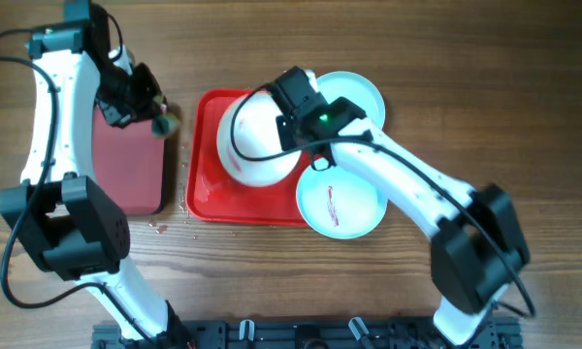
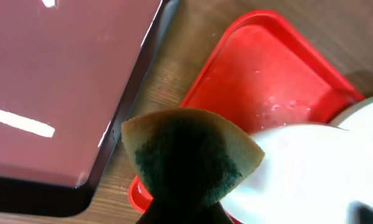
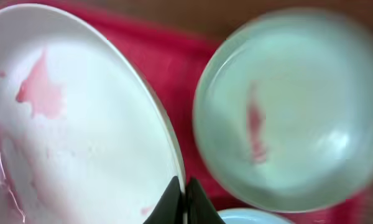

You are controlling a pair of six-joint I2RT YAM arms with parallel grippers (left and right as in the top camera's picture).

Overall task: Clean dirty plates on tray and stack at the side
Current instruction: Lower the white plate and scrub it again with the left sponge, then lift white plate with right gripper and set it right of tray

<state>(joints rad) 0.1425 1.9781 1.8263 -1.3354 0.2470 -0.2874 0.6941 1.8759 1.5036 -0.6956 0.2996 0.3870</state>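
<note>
The white plate point(image 1: 257, 136) is held tilted over the red tray point(image 1: 206, 189). My right gripper point(image 1: 293, 126) is shut on its right rim; the right wrist view shows the jaws point(image 3: 181, 196) pinching the rim of the white plate point(image 3: 81, 124), which has reddish smears. One light blue plate point(image 1: 361, 95) lies at the tray's far right, and shows smeared in the right wrist view point(image 3: 286, 106). The other light blue plate point(image 1: 341, 204) lies at the near right with a red smear. My left gripper point(image 1: 155, 118) is shut on a yellow-green sponge point(image 2: 189, 155), left of the tray.
A black-rimmed tray with a maroon inside point(image 1: 126, 160) lies left of the red tray, under my left arm. Water drops sit on the red tray's floor point(image 2: 280, 109) and on the wood near its front left corner.
</note>
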